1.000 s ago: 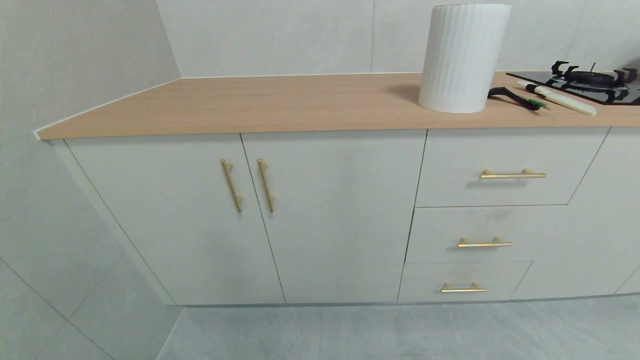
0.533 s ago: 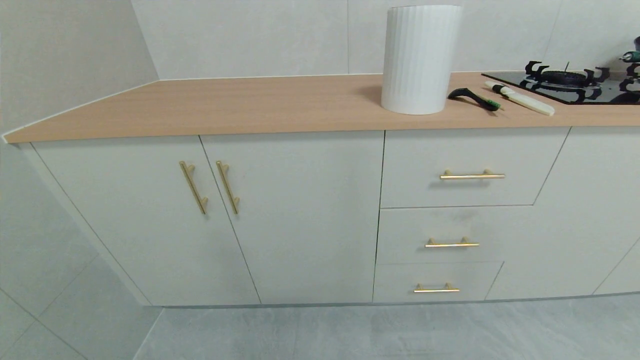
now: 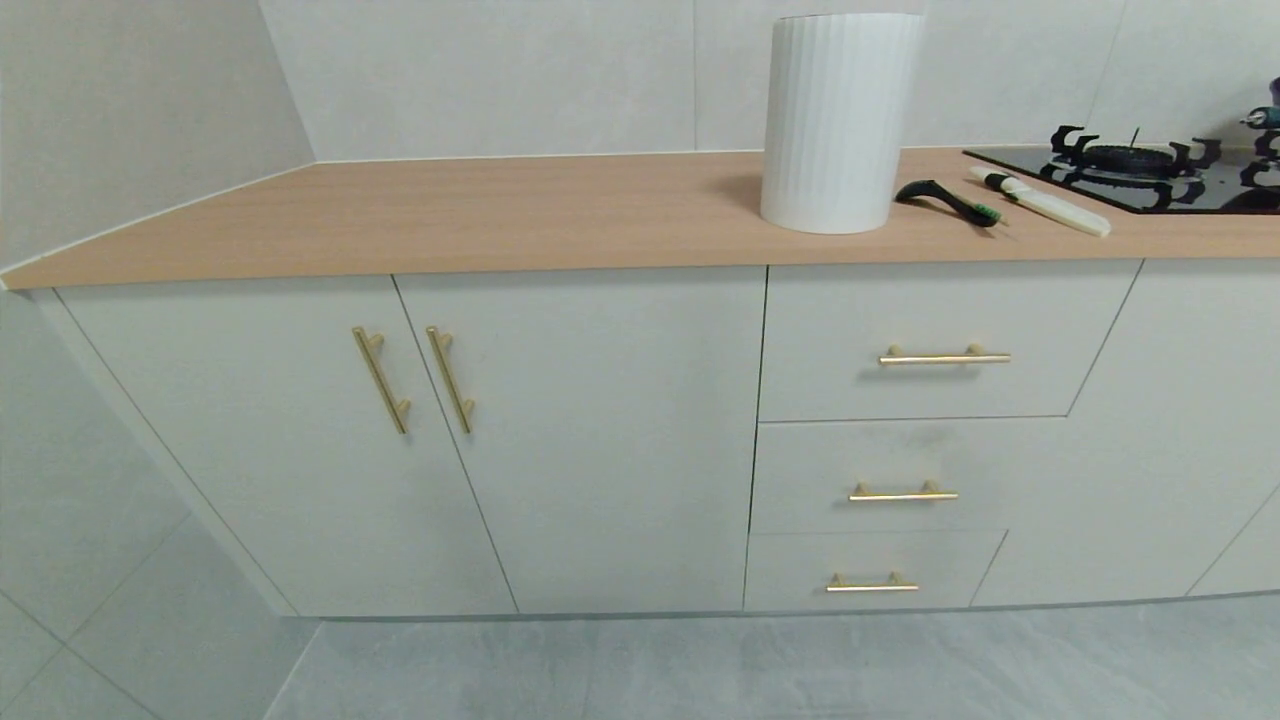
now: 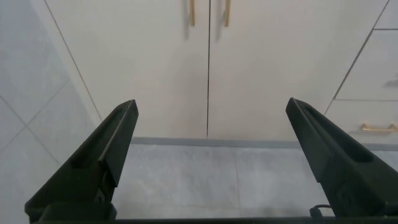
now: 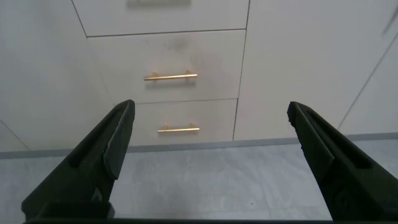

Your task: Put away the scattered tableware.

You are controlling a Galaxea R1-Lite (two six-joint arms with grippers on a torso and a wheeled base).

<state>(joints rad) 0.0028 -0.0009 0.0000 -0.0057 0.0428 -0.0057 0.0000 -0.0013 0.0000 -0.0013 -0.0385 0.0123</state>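
On the wooden countertop (image 3: 500, 215) a black-handled utensil with a green tip (image 3: 948, 201) and a cream-handled utensil (image 3: 1045, 200) lie just right of a tall white ribbed container (image 3: 838, 120). My left gripper (image 4: 208, 118) is open, held low before the two cabinet doors (image 4: 208, 62) above the floor. My right gripper (image 5: 208, 115) is open too, low before the lower drawers (image 5: 171, 78), nothing between its fingers.
A black gas hob (image 3: 1140, 170) sits at the counter's far right. Below the counter are two doors with gold handles (image 3: 415, 380) and three drawers (image 3: 940, 357) with gold pulls. Grey tiled floor (image 3: 700, 670) lies before the cabinets; a wall corner stands at the left.
The head view has shifted right, so everything slid left in the picture; the hob shows more. The things themselves have not moved.
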